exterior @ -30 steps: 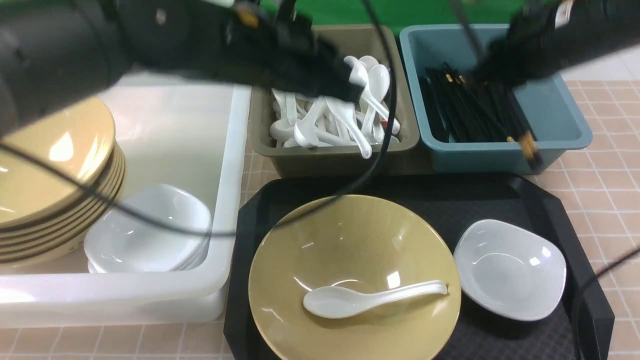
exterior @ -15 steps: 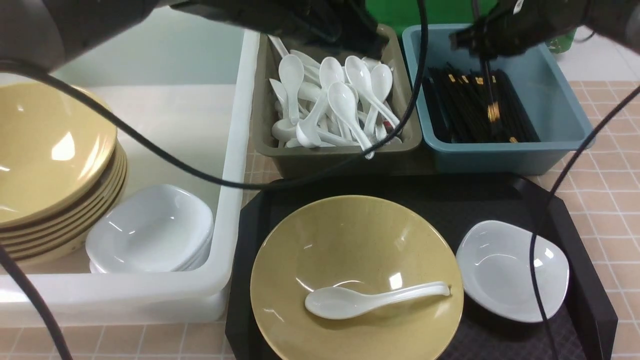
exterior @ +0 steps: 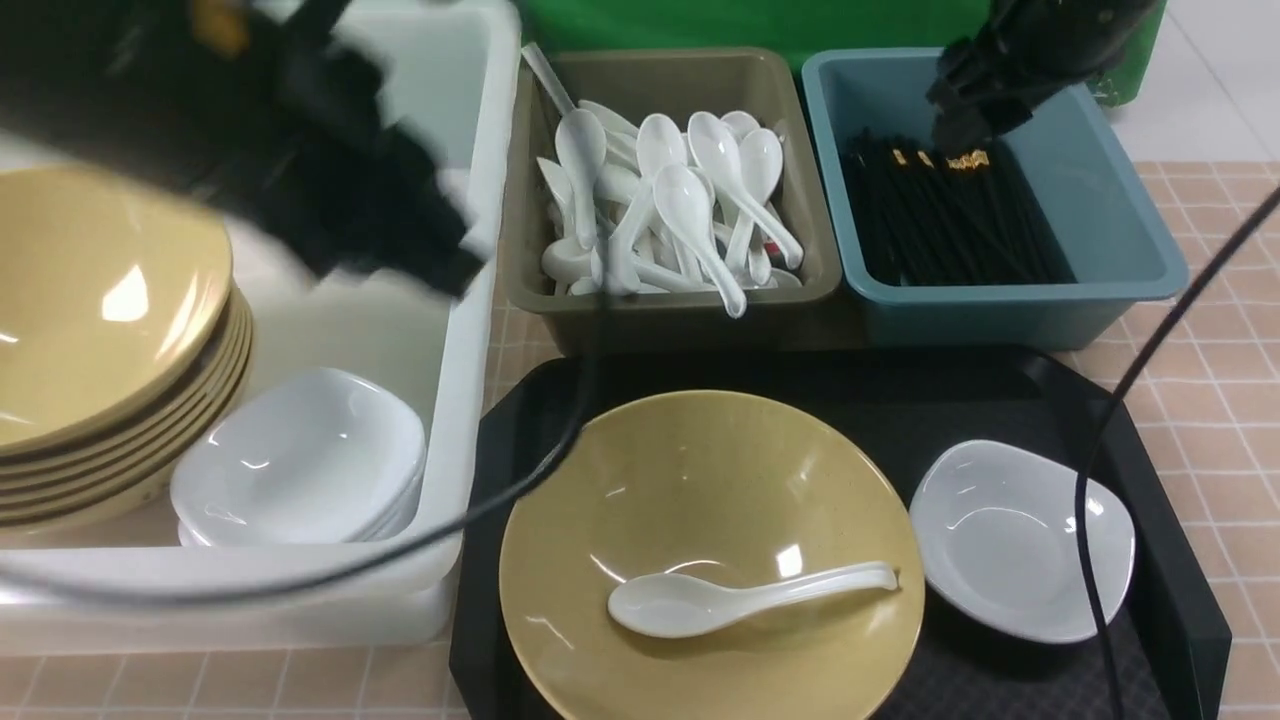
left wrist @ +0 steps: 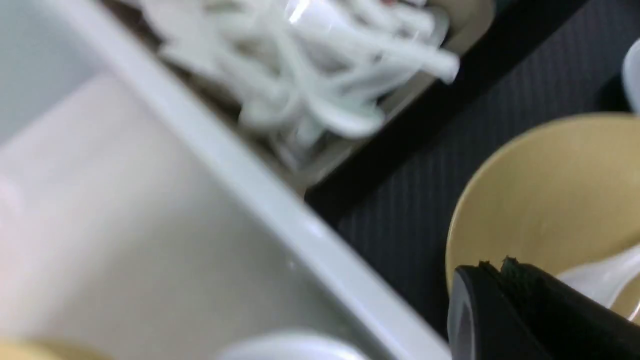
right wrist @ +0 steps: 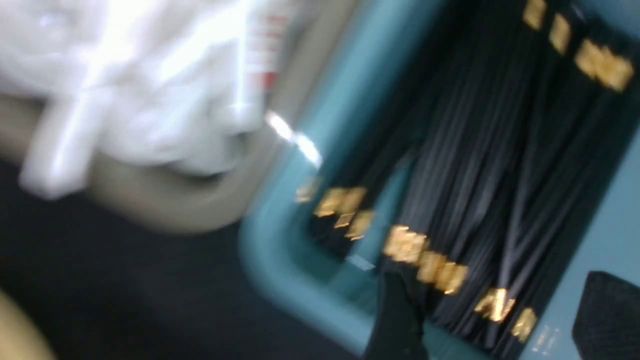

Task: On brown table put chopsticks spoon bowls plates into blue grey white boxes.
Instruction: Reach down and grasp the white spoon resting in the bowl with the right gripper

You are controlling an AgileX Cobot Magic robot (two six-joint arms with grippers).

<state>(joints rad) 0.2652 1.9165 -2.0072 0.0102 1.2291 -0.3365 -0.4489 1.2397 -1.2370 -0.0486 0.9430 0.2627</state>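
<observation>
Pinkish-brown tiled surface: the brown table (exterior: pixel 1220 330), carrying all items below.

- Black tray (exterior: pixel 1000 390): at the near edge of the tabletop, centre to right.
- Yellow bowl (exterior: pixel 700 480): on the tray's left half, upright. White spoon (exterior: pixel 740 598) lies inside it, scoop to the left, handle to the right.
- White plate (exterior: pixel 1020 540): on the tray, just beside the bowl on its right.
- White box (exterior: pixel 470 380): along the left edge of the tabletop. Holds a stack of yellow bowls (exterior: pixel 100 330) and a stack of white plates (exterior: pixel 300 460).
- Grey box (exterior: pixel 680 320): far side, centre, just behind the tray. Holds a heap of white spoons (exterior: pixel 670 210).
- Blue box (exterior: pixel 1100 200): towards the far right corner, beside the grey box. Holds black chopsticks (exterior: pixel 950 220) with gold bands.
- Left gripper (left wrist: pixel 495 272): blurred, over the white box; jaws closed together, empty.
- Right gripper (exterior: pixel 960 125): above the far end of the blue box; fingers (right wrist: pixel 395 320) well apart over the chopsticks, nothing gripped.
</observation>
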